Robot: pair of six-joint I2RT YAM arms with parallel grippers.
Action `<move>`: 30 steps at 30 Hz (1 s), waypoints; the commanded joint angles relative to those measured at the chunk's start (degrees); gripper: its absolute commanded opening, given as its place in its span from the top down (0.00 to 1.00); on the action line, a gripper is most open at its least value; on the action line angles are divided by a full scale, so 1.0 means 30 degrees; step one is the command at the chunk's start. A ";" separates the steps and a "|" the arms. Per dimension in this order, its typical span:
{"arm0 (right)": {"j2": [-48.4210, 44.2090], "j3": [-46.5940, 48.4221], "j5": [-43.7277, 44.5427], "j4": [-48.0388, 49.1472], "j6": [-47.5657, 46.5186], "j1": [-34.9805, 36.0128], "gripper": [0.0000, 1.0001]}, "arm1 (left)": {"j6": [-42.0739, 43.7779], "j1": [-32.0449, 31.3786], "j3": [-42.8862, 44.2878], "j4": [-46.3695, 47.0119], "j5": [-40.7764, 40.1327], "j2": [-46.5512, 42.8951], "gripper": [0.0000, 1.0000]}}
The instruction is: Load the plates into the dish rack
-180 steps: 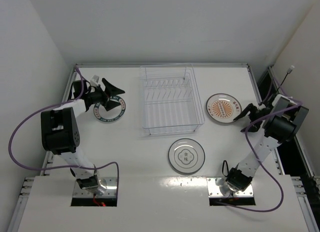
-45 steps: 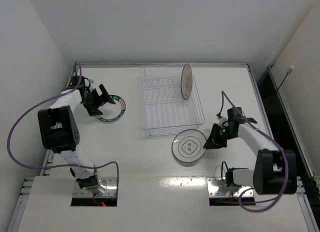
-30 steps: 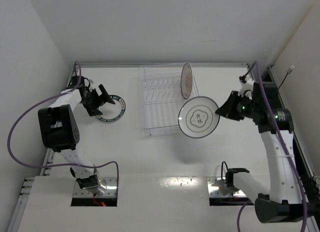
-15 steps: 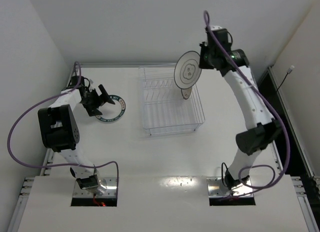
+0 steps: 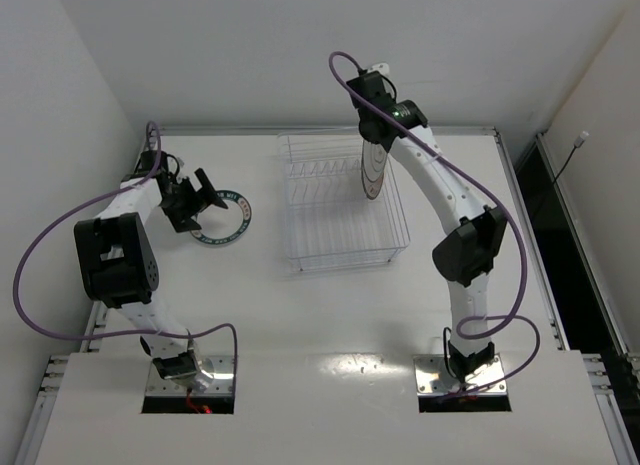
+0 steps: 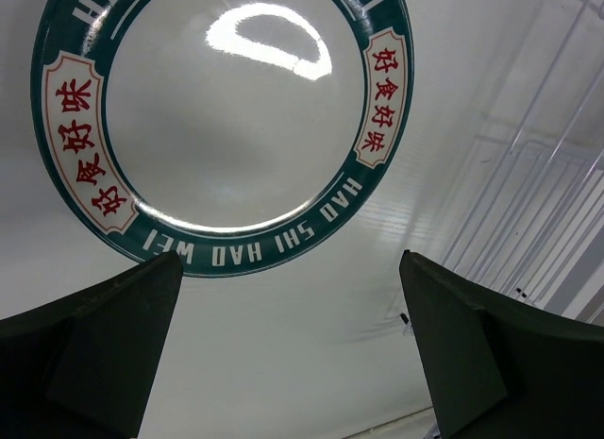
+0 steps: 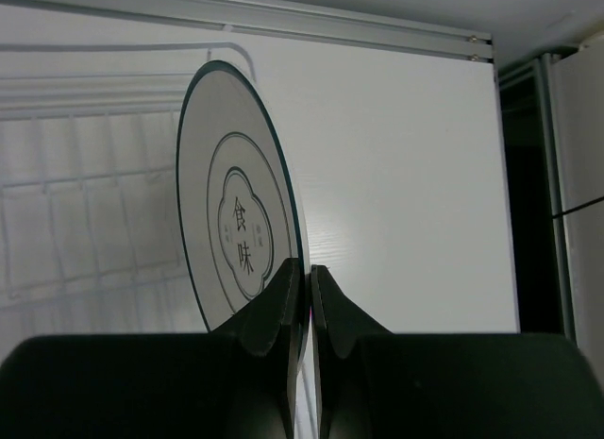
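- In the last half second my right arm swung the white plate (image 7: 236,222) from face-on above the far right corner of the dish rack (image 5: 330,240) to edge-on over the rack's right side. My left arm has not shifted.
- My right gripper (image 7: 300,269) is pinching that plate by its far, upper rim. The plate stands upright, with the rack wires to its left and beneath it.
- To seat it well, I judge that I should keep it vertical, line its lower edge up with a gap between tines, and lower it slowly. I should let go only once the wires carry it, otherwise it may tip or knock its neighbour.
- In the rack, the top view shows a plate on edge at the right end. That is mine, with the orange one at least partly hidden behind it. No plate shows in the slots further left.
- My left gripper (image 6: 291,260) is spread wide, hovering over the left edge of the blue-green-rimmed plate (image 6: 236,127). That plate lies flat on the table (image 5: 330,315), left of the rack and not yet picked up.
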 commanded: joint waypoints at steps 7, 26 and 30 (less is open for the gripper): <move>0.1069 0.0625 0.2155 0.1839 -0.1128 0.0470 1.00 | 0.0109 0.0202 0.0094 -0.0475 -0.0594 -0.0821 0.00; 0.3155 0.0039 -0.4110 0.1021 0.0892 0.0061 0.82 | 0.0284 0.0583 -0.0551 0.0170 0.0019 -0.0470 0.15; 0.1430 -0.0545 -0.5227 0.1019 0.1565 0.0060 0.61 | 0.0284 0.0757 -0.0727 0.0580 0.0195 -0.0089 0.30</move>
